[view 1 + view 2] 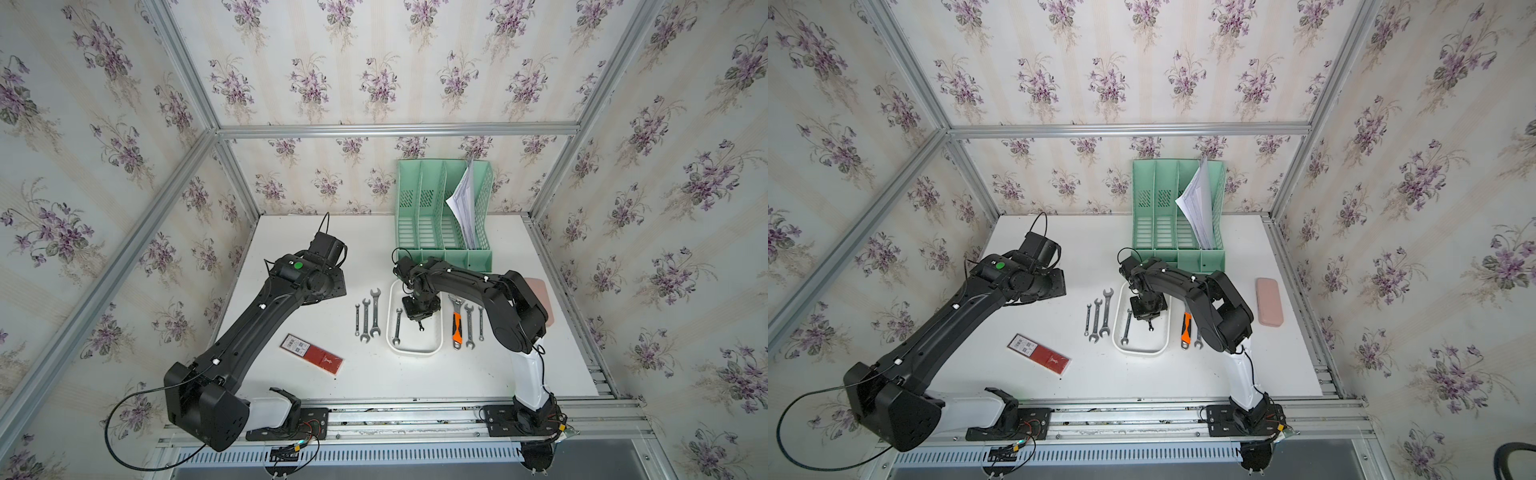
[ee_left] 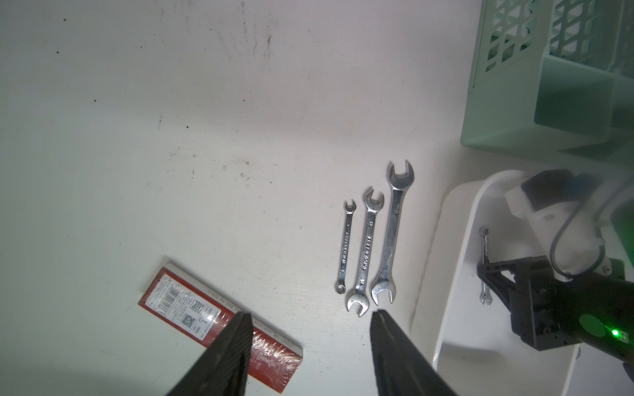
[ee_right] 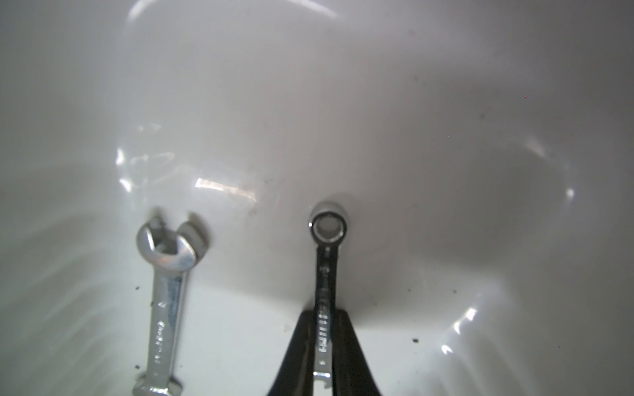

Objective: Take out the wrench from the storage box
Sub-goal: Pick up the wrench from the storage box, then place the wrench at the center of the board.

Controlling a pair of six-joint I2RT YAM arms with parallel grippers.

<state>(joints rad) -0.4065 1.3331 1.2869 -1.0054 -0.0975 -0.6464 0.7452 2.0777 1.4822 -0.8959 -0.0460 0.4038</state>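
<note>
The storage box [image 1: 415, 348] [image 1: 1142, 350] is a shallow white tray in the middle of the table in both top views. My right gripper [image 1: 419, 319] [image 3: 322, 313] reaches down into it. It is shut on the shaft of a thin silver wrench [image 3: 325, 271], whose ring end points away from the fingers. A second, wider open-end wrench [image 1: 397, 327] [image 3: 164, 295] lies loose on the tray floor beside it. My left gripper [image 2: 310, 317] hovers open and empty over the table left of the tray, between the red packet and the row of wrenches.
Three wrenches [image 1: 366, 318] lie in a row left of the tray. An orange-handled adjustable wrench [image 1: 457, 324] and two thin wrenches [image 1: 469, 326] lie to its right. A mint-green file organizer [image 1: 444, 216] stands behind, a red packet [image 1: 311, 354] front left, a pink case [image 1: 1269, 301] right.
</note>
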